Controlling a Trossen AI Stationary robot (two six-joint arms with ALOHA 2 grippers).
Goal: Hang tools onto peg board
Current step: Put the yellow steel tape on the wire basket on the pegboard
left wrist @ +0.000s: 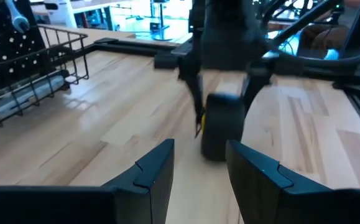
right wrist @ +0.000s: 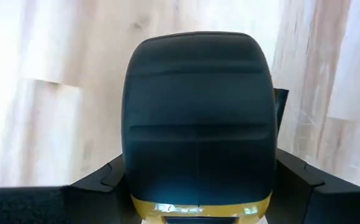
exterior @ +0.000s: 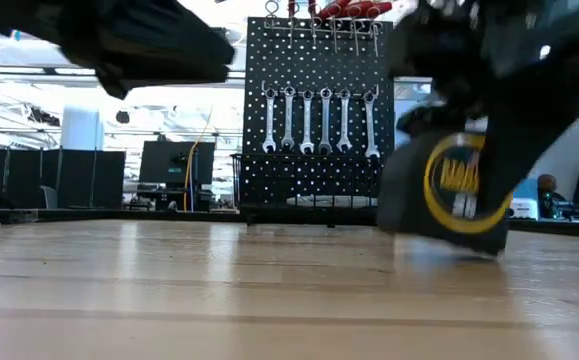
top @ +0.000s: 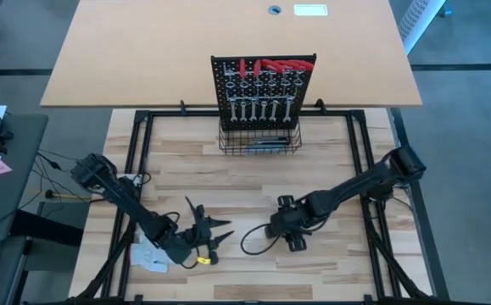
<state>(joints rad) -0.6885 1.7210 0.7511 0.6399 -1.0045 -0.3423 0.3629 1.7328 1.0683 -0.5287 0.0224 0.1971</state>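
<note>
My right gripper is shut on a black and yellow tape measure low over the middle of the wooden table. My left gripper stands open to its left, pointing nearly level at the tape measure, with nothing between its fingers. The black peg board stands upright at the table's far edge. Several silver wrenches hang from it in a row, and red-handled tools hang along its top. A wire basket runs along its base. My right gripper pinches the tape measure between its two fingers, one on each opposite side of the case. The fingers come steeply from above, slanting down. The case's black ridged edge faces up toward the wrist. Whether its bottom touches the table I cannot tell.
A white glove lies beside my left arm near the table's front, and a small yellow tag is fixed to my left gripper. A black cable loop lies just left of my right gripper. Bare wood stretches between the grippers and the basket.
</note>
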